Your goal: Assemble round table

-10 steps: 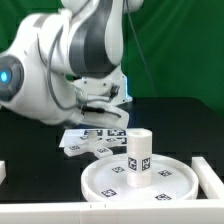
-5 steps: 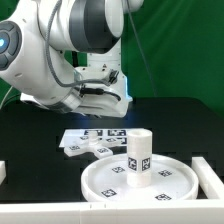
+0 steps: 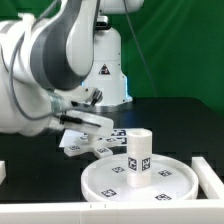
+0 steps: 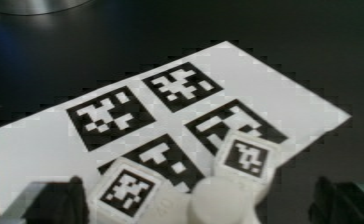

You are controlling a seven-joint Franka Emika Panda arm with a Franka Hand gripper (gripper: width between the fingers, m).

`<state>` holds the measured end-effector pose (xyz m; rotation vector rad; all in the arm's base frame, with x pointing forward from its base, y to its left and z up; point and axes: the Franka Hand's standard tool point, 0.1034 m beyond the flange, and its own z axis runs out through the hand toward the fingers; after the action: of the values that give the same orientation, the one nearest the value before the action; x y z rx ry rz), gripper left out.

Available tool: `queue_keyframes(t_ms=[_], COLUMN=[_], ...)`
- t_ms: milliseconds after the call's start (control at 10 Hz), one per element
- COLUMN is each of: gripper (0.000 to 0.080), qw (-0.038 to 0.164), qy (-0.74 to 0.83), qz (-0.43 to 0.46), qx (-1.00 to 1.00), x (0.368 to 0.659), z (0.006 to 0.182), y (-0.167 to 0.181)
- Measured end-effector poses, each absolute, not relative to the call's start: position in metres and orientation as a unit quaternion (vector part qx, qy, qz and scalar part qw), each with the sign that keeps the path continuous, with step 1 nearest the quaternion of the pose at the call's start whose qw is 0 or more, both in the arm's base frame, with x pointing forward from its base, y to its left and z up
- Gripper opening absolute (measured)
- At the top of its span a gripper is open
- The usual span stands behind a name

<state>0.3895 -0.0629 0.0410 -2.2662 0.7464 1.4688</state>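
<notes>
One glossy white arm (image 3: 60, 60) hangs over the black table (image 3: 190, 122), its gripper (image 4: 204, 198) spread wide and holding nothing. A smooth, round rimmed disc (image 3: 100, 183) lies flat by the table's nearest edge. The short thick cylinder (image 3: 138, 150) stands upright at its middle. Farther back, a small tagged white piece (image 4: 232, 190) lies at the edge of the flat marker board (image 4: 161, 110).

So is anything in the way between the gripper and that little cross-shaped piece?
Nothing visible. In the wrist view the gripper is open, and the cross-shaped piece shows in the gap between its fingers, lying by the marker board. Nothing else shows between them.
</notes>
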Motion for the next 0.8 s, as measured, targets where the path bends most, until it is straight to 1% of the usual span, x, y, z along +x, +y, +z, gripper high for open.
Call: queue_keyframes(t_ms=[200, 600, 800], gripper=[0.0645, 0.0649, 0.0649], qw=[0.169, 0.158, 0.147], qy=[0.262, 0.277, 0.288], qz=[0.514, 0.527, 0.535], qx=[-0.799, -0.788, -0.78], x=[0.391, 0.385, 0.382], z=[0.043, 0.024, 0.016], y=[-0.064, -0.067, -0.065])
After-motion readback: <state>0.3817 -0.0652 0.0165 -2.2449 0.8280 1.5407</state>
